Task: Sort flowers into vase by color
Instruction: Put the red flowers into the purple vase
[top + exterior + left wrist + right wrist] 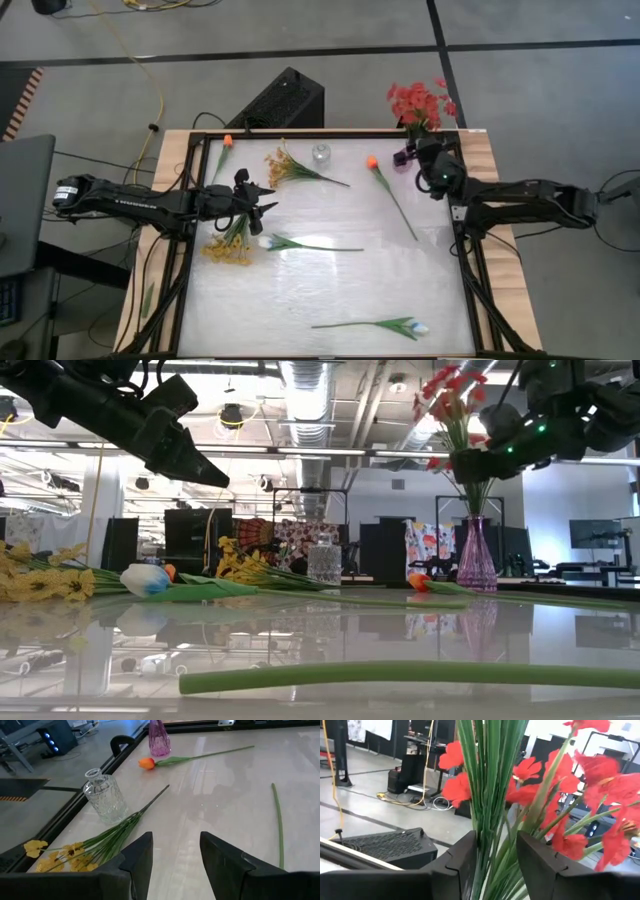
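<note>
High view shows the right gripper [420, 152] over the purple vase [476, 556] at the table's far right corner, where the red flowers [420, 102] stand; the right wrist view looks straight into their green stems, which pass through the gap between the spread fingers, and whether the pads touch them cannot be told. The left gripper [262, 198] hovers near the left side, jaws parted and empty, above a yellow spray [228, 245] and a white tulip [268, 241]. Another yellow spray [283, 168] lies beside the clear glass vase [321, 154], one orange tulip [372, 161] lies just beside the purple vase, a second orange tulip [228, 141] rests at the far left edge, and another white tulip [412, 326] sits at the near edge. The risk I see: with stems between its fingers, the right gripper pulling away sideways could drag the red bunch out or tip the narrow vase; a straight lift looks safer. The left gripper could also pinch spray and tulip together, since they lie close
</note>
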Controlling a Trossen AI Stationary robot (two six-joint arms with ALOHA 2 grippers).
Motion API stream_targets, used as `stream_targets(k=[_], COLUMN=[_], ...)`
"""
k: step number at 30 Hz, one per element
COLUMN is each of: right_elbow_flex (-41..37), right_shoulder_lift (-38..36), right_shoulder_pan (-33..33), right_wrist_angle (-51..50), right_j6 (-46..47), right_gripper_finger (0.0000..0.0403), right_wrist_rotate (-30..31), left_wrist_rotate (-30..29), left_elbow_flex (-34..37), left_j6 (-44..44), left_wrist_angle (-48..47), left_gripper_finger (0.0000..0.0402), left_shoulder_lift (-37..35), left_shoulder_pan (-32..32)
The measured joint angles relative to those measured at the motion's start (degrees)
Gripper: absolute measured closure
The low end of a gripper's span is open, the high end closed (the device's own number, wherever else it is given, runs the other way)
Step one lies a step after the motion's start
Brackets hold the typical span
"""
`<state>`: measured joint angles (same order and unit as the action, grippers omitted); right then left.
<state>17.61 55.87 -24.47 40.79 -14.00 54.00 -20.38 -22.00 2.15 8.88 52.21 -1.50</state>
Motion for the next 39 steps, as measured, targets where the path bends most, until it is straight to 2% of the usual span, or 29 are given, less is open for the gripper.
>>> stream_targets(k=[4,8,11,14,17,23,28,35,39], right_elbow_flex=[0.0,0.0,0.25,2.87,7.36,18.01,25.38,32.04,32.81], right_shoulder_lift=[-0.54,-0.49,-0.49,-0.49,-0.49,-0.41,-0.41,-0.41,-0.41], right_shoulder_pan=[0.71,1.29,1.22,1.24,1.22,-0.16,-1.41,-2.75,-2.46], right_wrist_angle=[-1.18,-3.44,-5.31,-11.56,-22.74,-48.9,-65.41,-78.84,-77.88], right_j6=[0.04,2.09,3.43,6.31,10.56,23.79,28.95,30.61,28.98], right_gripper_finger=[0.0235,0.0239,0.0239,0.0239,0.0239,0.024,0.0239,0.024,0.024], right_wrist_rotate=[0.56,5.74,6.86,6.86,5.31,-5.77,-11.84,-21.4,-31.22], left_wrist_rotate=[0.0,0.02,0.02,0.02,0.02,0.04,0.04,0.07,0.09], left_elbow_flex=[0.0,0.0,0.01,0.01,0.0,0.01,0.02,0.01,0.0], left_j6=[-0.14,-0.26,-0.28,-0.33,-0.41,-1.13,-1.3,-1.64,-2.01], left_wrist_angle=[-0.4,-0.61,-0.63,-0.63,-0.63,-0.63,-0.64,-1.06,-1.98], left_gripper_finger=[0.0248,0.0248,0.0248,0.0248,0.0248,0.0248,0.0248,0.0248,0.0248], left_shoulder_lift=[0.0,0.0,0.0,0.0,0.0,0.0,0.0,0.0,0.0], left_shoulder_pan=[0.0,0.0,0.0,0.0,0.0,0.0,0.0,0.0,0.0])
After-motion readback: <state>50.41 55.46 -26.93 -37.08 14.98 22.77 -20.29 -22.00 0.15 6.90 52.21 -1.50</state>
